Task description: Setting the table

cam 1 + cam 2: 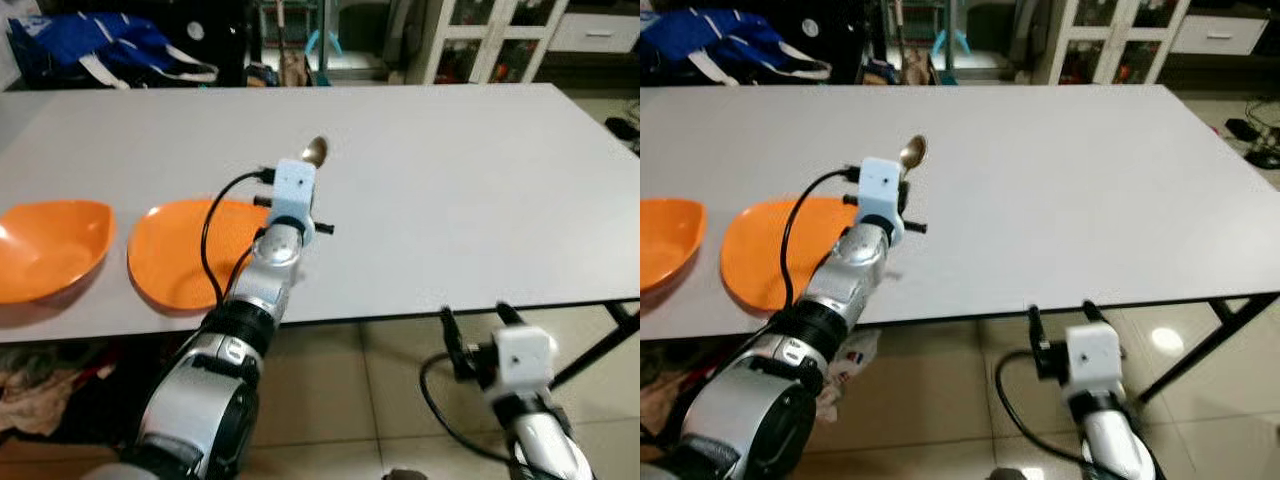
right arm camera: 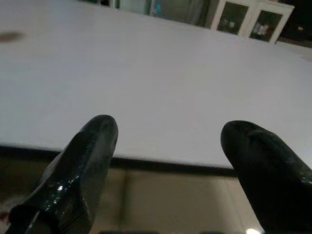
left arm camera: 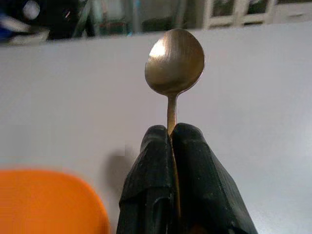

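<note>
My left gripper [image 3: 171, 141] is shut on the handle of a brass-coloured spoon [image 3: 174, 63]. The spoon's bowl [image 1: 315, 151] sticks up past the wrist camera, above the grey table [image 1: 450, 180]. Just left of that arm lies an orange plate [image 1: 180, 250], and an orange bowl [image 1: 45, 245] sits at the table's left end. My right gripper [image 1: 475, 320] hangs open below the table's front edge, its two black fingers [image 2: 87, 156] wide apart with nothing between them.
The table's right half is bare grey surface. Behind the table are a blue bag [image 1: 100, 45], dark clutter and a white glass-door cabinet [image 1: 490, 40]. A black table leg [image 1: 600, 345] runs down at the right over a tiled floor.
</note>
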Motion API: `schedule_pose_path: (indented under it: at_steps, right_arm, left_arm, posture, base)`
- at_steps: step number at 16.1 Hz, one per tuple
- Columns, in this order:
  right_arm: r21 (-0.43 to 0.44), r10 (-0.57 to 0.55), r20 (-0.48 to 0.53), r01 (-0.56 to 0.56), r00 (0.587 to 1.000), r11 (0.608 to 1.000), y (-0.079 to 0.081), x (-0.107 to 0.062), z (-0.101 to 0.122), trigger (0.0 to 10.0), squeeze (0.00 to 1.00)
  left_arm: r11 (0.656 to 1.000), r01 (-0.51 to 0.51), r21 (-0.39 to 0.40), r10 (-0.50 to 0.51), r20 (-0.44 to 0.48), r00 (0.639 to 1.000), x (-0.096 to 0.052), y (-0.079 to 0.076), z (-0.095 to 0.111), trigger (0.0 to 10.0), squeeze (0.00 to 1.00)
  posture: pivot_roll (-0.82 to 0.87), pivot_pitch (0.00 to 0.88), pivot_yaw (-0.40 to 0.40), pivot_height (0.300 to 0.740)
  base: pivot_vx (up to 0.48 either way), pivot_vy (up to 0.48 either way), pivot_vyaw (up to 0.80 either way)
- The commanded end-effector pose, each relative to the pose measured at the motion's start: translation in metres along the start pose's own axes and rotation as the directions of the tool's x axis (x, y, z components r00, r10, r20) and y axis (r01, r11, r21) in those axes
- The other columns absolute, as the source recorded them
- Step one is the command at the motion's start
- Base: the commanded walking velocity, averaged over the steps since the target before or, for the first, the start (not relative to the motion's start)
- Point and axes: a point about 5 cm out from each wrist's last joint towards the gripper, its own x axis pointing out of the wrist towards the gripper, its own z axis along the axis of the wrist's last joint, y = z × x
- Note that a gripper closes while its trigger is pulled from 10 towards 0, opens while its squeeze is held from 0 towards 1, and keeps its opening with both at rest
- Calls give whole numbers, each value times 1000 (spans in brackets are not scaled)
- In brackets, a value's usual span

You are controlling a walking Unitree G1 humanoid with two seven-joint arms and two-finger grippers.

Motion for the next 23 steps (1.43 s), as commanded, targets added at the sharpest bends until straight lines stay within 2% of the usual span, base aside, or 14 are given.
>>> schedule_pose_path:
  at_steps: [1,3,5,7,11,14,19,21,23]
  right_arm:
    - [-8,4,-11,-4,1000,1000,-4,-5,2,10000,0]
    - [-12,4,-31,-4,999,1000,-5,-12,0,10000,0]
    - [-10,7,-47,-8,999,1000,-6,-14,-2,10000,0]
    - [-9,20,-64,-21,998,1000,-7,-14,-7,10000,0]
    - [-5,21,-87,-21,996,1000,-8,-17,-17,10000,0]
    - [0,17,-90,-17,996,1000,-8,-18,-19,10000,0]
    - [-6,16,-88,-16,996,1000,-8,-19,-22,10000,0]
    - [-6,13,-83,-13,996,1000,-8,-18,-21,10000,0]
    - [-5,11,-74,-11,997,1000,-6,-16,-19,10000,0]
  left_arm:
    - [998,-63,-6,63,-26,998,1,6,-3,0,0]
    - [987,-162,14,162,-99,982,-5,15,-22,0,0]
    - [990,-142,1,140,-165,976,-20,6,-49,0,0]
    - [991,-133,-3,130,-202,971,-25,3,-62,0,0]
    - [999,-24,44,32,-173,984,-38,-14,-63,0,0]
    - [994,-72,80,80,-110,991,-34,0,-49,0,0]
    - [986,-142,89,145,-26,989,-41,5,-32,0,0]
    - [992,-100,80,102,-27,994,-42,-6,-26,0,0]
    - [996,-42,79,47,-69,996,-46,-17,-28,0,0]
  posture:
    - [-235,15,-17,731]
    - [-224,28,-18,731]
    - [-214,35,-20,731]
    - [-210,40,-29,731]
    - [-211,46,-23,731]
    - [-206,47,-18,731]
    - [-205,44,-21,731]
    - [-205,40,-17,731]
    - [-205,37,-8,731]
  base:
    - [0,0,0]
    - [0,0,0]
    - [0,0,0]
    - [0,0,0]
    - [0,0,0]
    - [0,0,0]
    - [0,0,0]
    - [0,0,0]
    - [0,0,0]
